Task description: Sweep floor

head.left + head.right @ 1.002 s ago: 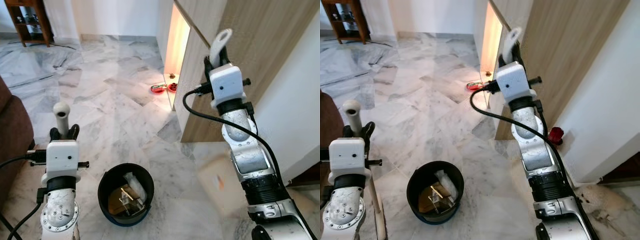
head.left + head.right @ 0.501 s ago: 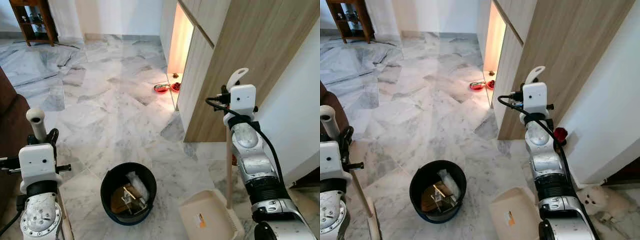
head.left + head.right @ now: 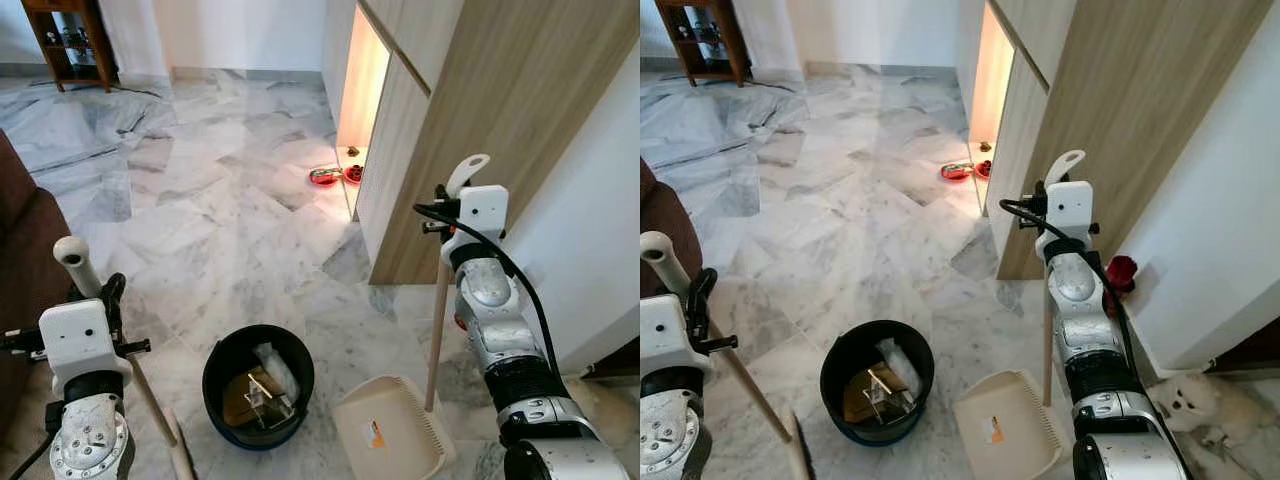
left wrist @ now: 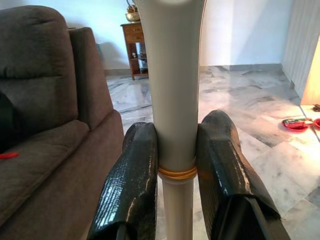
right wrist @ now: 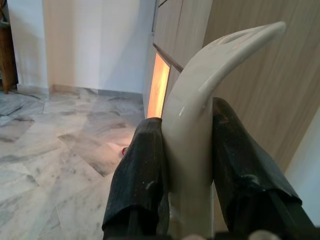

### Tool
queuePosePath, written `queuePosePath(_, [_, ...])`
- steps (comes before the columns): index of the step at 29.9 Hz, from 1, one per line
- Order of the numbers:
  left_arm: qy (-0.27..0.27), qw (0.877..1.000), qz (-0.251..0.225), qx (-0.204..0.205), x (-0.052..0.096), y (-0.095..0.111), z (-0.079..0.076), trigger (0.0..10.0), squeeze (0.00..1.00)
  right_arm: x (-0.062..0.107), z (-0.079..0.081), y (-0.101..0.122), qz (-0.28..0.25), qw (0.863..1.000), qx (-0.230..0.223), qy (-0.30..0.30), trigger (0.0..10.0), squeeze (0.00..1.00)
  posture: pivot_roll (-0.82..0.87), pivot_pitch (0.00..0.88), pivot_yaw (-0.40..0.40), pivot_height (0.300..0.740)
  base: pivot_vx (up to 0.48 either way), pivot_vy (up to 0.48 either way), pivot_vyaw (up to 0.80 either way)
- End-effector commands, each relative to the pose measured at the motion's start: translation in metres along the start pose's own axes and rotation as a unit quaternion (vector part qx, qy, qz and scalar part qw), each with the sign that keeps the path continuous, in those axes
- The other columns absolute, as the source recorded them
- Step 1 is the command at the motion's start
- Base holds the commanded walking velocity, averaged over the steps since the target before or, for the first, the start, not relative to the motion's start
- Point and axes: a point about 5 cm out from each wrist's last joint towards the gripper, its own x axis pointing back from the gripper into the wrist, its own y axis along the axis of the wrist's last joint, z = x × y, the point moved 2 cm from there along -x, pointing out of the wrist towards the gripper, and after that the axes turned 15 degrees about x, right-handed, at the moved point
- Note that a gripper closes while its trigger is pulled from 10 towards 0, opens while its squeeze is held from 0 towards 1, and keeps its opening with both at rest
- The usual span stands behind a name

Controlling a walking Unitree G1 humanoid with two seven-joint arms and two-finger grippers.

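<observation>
Biggest risk: dustpan (image 3: 392,438) sits on the floor w/ its pole running up to my right fingers (image 5: 140,175), clamped on its handle, so any tilt could knock the partly filled black bin (image 3: 258,385) beside it. My left fingers (image 4: 132,180) are clamped on the broom pole (image 4: 172,100); bristles low by the bin, a loose swing hits it.

The bin (image 3: 258,385) sits on the floor (image 3: 220,220) between broom (image 3: 150,400) left and dustpan (image 3: 390,440) right. Bowls (image 3: 330,176) lie far, by the cabinet (image 3: 470,120).
</observation>
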Motion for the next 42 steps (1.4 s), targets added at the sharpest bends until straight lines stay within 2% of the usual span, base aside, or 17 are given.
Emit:
queuePosePath(1, [-0.003, 1.0, -0.01, -0.002, 0.0, 0.003, -0.001, 10.0, 0.0, -0.004, -0.011, 0.007, -0.015, 1.0, 0.004, -0.014, 10.0, 0.0, 0.1, 0.063, -0.07, 0.74, 0.0, 0.0, 0.0])
queuePosePath(28, [-0.003, 1.0, -0.01, -0.002, 0.0, 0.003, -0.001, 10.0, 0.0, -0.004, -0.011, 0.007, -0.015, 1.0, 0.004, -0.014, 10.0, 0.0, 0.1, 0.063, -0.07, 0.74, 0.0, 0.0, 0.0])
queuePosePath(32, [-0.023, 1.0, -0.01, -0.003, 0.001, 0.003, -0.005, 10.0, 0.0, 0.002, 0.004, 0.002, -0.026, 0.999, -0.012, 0.019, 10.0, 0.0, 0.1, 0.049, -0.058, 0.74, -0.249, 0.0, 0.0])
queuePosePath(42, [-0.024, 1.0, -0.013, -0.003, -0.001, 0.003, -0.006, 10.0, 0.0, 0.003, 0.007, 0.004, -0.034, 0.999, -0.015, 0.029, 10.0, 0.0, 0.09, 0.063, -0.059, 0.74, -0.286, 0.0, 0.0])
